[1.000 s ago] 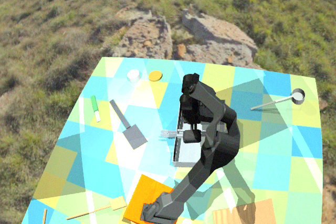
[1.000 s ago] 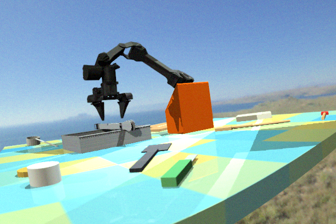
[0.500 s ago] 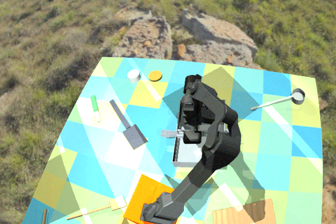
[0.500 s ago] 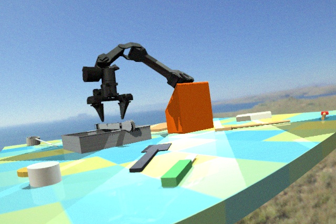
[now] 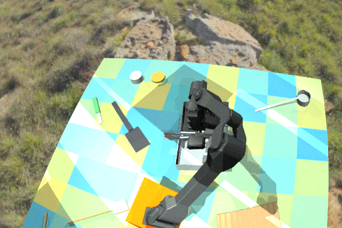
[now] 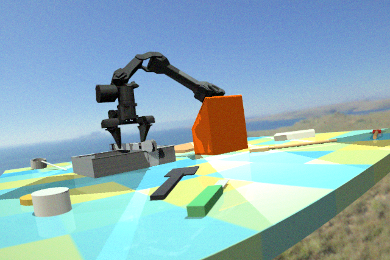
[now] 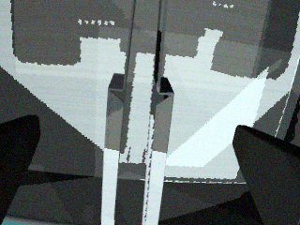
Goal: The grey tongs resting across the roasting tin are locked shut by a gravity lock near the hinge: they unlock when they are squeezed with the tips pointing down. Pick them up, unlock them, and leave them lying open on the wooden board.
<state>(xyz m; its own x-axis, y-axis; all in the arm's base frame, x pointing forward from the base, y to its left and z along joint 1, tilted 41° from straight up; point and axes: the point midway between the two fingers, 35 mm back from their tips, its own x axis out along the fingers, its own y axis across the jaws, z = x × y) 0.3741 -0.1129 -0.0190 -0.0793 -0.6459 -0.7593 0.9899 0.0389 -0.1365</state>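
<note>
The grey tongs (image 5: 171, 135) (image 6: 153, 145) (image 7: 110, 187) lie across the roasting tin (image 5: 187, 166) (image 6: 119, 165), their broad tips past its left rim in the top view. Their two arms lie close together, side by side. My gripper (image 6: 131, 144) (image 7: 139, 130) is open and empty, pointing down, one finger on each side of the tongs. Its fingertips are low, near tong height. In the top view the arm hides the fingers and the rest of the tongs. The wooden board (image 5: 248, 215) (image 6: 184, 147) lies at the bottom right of the top view.
An orange block (image 5: 149, 195) (image 6: 223, 125) stands under the arm's base. A black spatula (image 5: 138, 140) (image 6: 171, 184) and a green-handled tool (image 5: 95, 105) (image 6: 205, 201) lie left of the tin. A white cylinder (image 5: 135, 77) (image 6: 52, 201), a yellow disc (image 5: 157, 77) and a long-handled cup (image 5: 303, 98) lie beyond.
</note>
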